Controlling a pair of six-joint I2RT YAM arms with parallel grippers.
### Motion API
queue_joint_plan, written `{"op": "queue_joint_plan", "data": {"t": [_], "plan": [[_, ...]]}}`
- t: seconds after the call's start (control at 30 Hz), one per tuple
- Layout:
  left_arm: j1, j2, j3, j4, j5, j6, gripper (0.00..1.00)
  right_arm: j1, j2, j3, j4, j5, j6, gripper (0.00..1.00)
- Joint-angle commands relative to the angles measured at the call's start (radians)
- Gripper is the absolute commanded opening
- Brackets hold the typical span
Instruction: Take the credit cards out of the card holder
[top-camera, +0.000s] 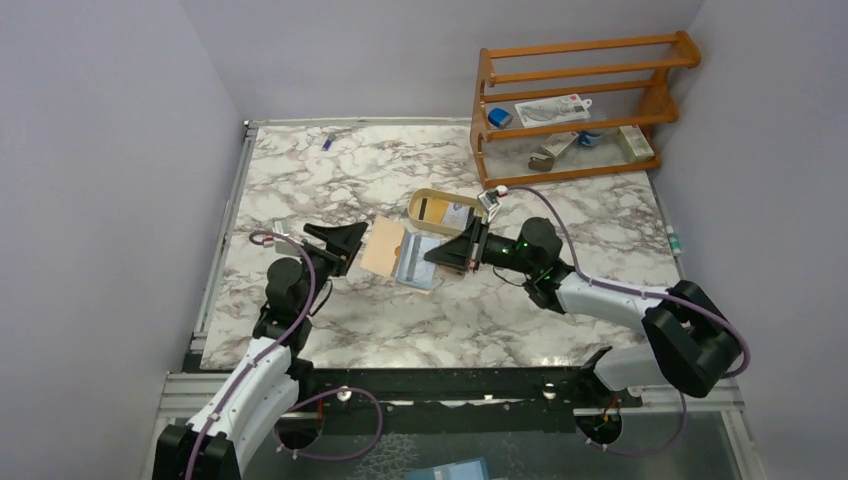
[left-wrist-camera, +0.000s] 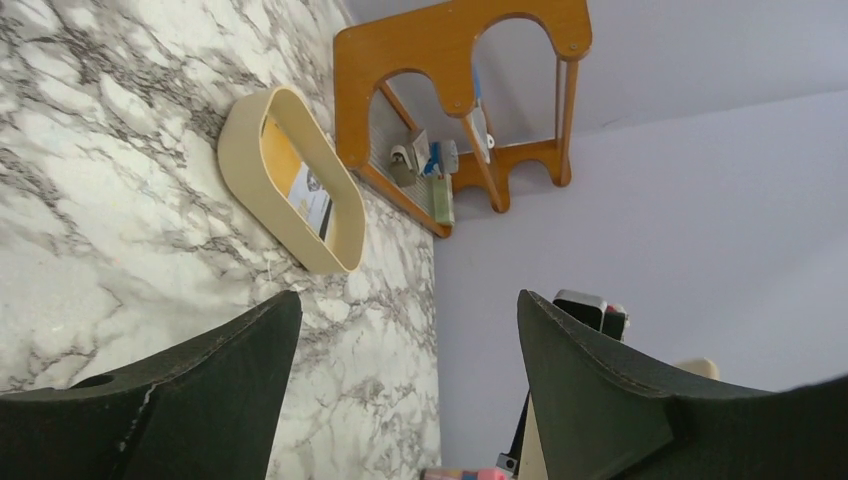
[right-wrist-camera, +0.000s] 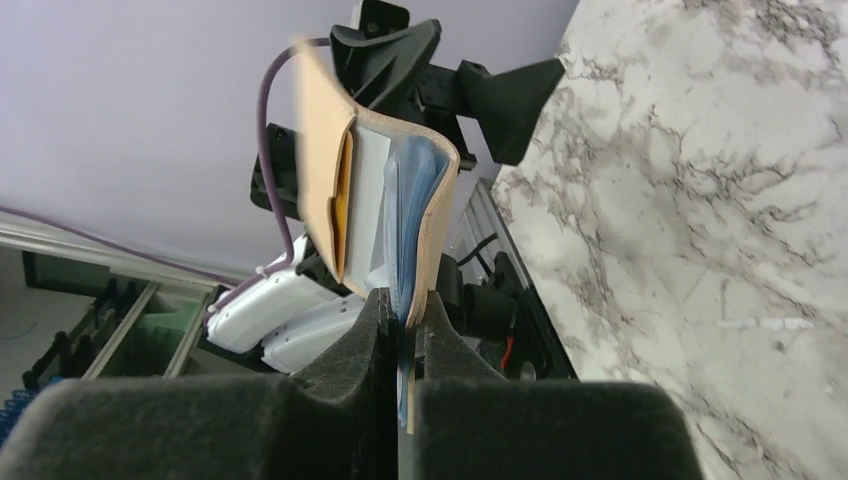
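Observation:
The beige-tan card holder (top-camera: 400, 255) hangs open between the two arms. My right gripper (top-camera: 447, 255) is shut on its right flap, and in the right wrist view the fingertips (right-wrist-camera: 405, 305) pinch the tan leather and the bluish layers inside it. The holder (right-wrist-camera: 320, 170) fans out above them, with an orange edge (right-wrist-camera: 343, 195) in its far pocket. My left gripper (top-camera: 352, 248) stands open just left of the holder; nothing lies between its fingers (left-wrist-camera: 408, 305). A yellow-orange card (top-camera: 432, 210) and a white card (top-camera: 458, 216) lie in the oval tan tray (top-camera: 418, 198).
The oval tray (left-wrist-camera: 240, 150) sits just behind the holder. A wooden rack (top-camera: 575, 100) holding small items stands at the back right. A small purple object (top-camera: 328, 142) lies at the back left, and a small object (top-camera: 674, 240) at the right table edge.

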Motion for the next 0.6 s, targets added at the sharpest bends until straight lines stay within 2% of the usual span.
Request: {"op": "queue_joint_plan", "data": {"t": [0.0, 0.17, 0.27, 0.4, 0.57], "plan": [[0.075, -0.033, -0.07, 0.089, 0.125, -0.028, 0.8, -0.048, -0.073, -0.027, -0.14, -0.08, -0.046, 0.01], [0.105, -0.025, -0.147, 0.261, 0.199, -0.06, 0.82, -0.114, -0.157, 0.053, -0.416, -0.123, -0.152, 0.01], [0.112, 0.041, -0.164, 0.424, 0.284, -0.06, 0.83, -0.16, -0.149, 0.169, -0.67, -0.161, -0.264, 0.01], [0.118, 0.155, -0.132, 0.607, 0.41, -0.062, 0.83, -0.174, -0.092, 0.361, -1.044, -0.138, -0.474, 0.01], [0.119, 0.244, -0.071, 0.731, 0.51, -0.06, 0.85, -0.181, -0.049, 0.471, -1.254, -0.122, -0.604, 0.01]]}}
